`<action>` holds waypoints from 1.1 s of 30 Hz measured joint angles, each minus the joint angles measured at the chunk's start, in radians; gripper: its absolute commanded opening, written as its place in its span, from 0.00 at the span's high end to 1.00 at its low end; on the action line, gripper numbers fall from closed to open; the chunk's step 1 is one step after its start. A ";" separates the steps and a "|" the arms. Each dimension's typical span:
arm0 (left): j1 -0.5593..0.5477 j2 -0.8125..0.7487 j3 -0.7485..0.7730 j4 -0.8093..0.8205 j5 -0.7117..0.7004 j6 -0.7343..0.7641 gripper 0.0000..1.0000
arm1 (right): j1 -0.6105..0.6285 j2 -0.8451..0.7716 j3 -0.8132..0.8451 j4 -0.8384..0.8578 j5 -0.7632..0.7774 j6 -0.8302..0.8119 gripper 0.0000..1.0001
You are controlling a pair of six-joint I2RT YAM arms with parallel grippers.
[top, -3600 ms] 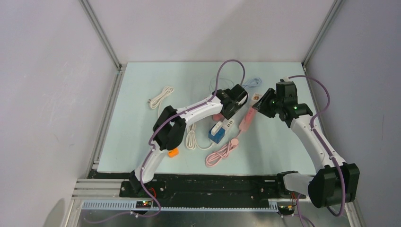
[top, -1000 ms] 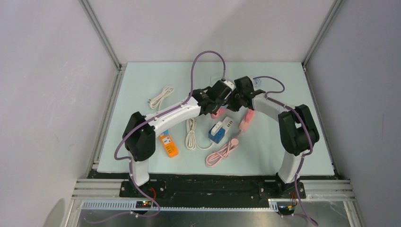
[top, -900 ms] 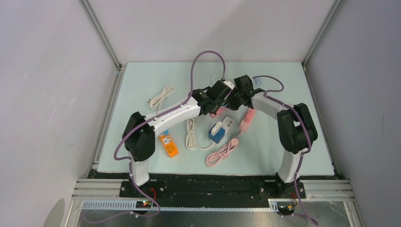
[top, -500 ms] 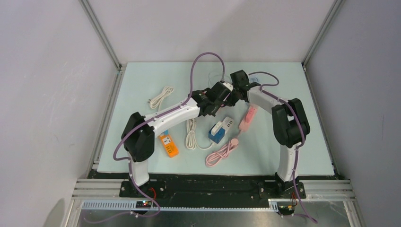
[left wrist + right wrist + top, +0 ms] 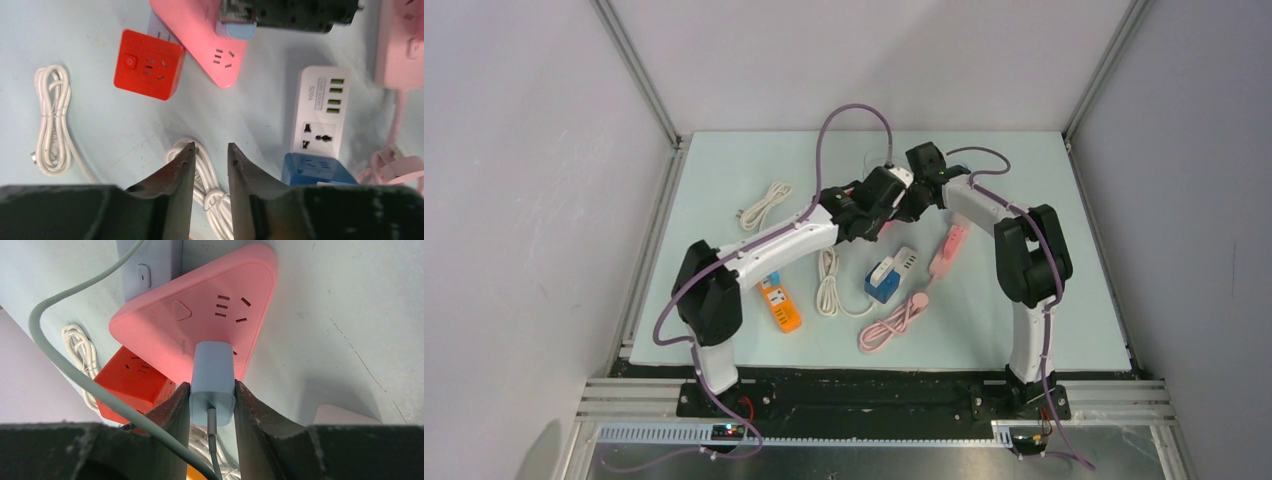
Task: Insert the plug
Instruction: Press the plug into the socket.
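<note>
- Left gripper (image 5: 211,155): fingers narrowly parted, grasping nothing, hovering over the desk (image 5: 724,180) right of a white cable bundle (image 5: 50,122).
- Red cube socket (image 5: 148,65) touching the pink triangular strip (image 5: 200,310).
- Plug (image 5: 212,377): pale blue, boxy, thin cord trailing; nose on the strip's face, perhaps partly seated.
- Right gripper (image 5: 212,385): clenched on the plug's sides.
- Seen from both wrists only; overhead, hidden under the arms.
- Pale blue desk, grey walls (image 5: 874,60).
</note>
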 measured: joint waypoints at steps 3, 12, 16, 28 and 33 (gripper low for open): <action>0.017 -0.036 -0.001 0.027 0.037 -0.010 0.44 | 0.000 0.000 0.000 0.001 -0.002 -0.006 0.51; 0.171 -0.079 -0.032 0.158 0.183 -0.105 0.46 | -0.001 0.013 -0.003 0.007 0.003 -0.046 0.53; 0.251 -0.011 0.001 0.191 0.245 -0.149 0.47 | -0.003 0.015 -0.001 0.009 -0.010 -0.052 0.57; 0.353 0.257 0.137 0.217 0.365 -0.212 0.54 | -0.005 0.047 0.059 -0.044 -0.031 -0.056 0.64; 0.362 0.269 0.143 0.227 0.398 -0.214 0.57 | -0.006 0.064 0.092 -0.076 -0.034 -0.061 0.84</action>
